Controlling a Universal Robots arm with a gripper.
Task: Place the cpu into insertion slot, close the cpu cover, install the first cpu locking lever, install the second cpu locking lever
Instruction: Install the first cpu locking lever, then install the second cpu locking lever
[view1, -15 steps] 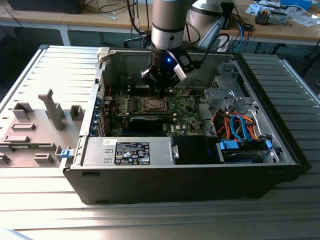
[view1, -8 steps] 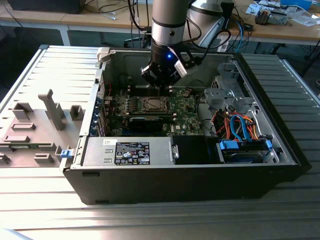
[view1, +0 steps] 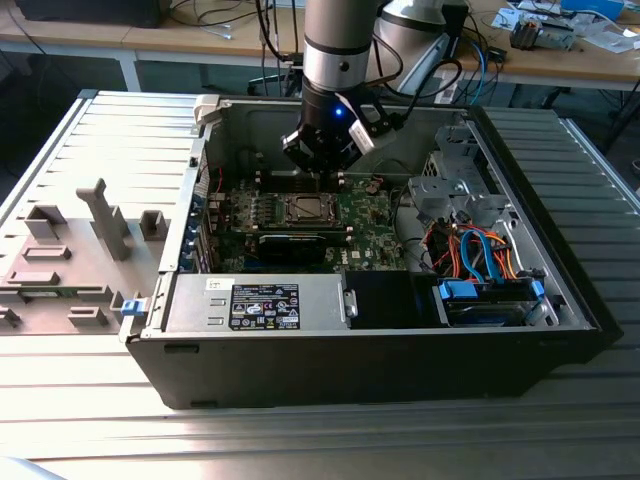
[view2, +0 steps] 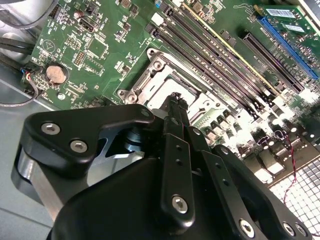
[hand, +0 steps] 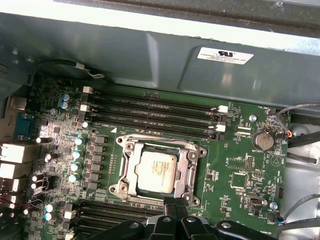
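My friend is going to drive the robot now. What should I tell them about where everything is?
Gripper: fingers together, holding nothing, just above the near edge of the insertion slot.
The cpu already lies flat in the slot, silver face up.
The cpu cover looks folded down around the chip.
Done: chip placed, cover apparently closed.
Left: both locking levers; I cannot tell from these pictures whether either is latched.

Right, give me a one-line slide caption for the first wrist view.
Gripper shut at the edge of the insertion slot, with the cpu seated inside the cpu cover.
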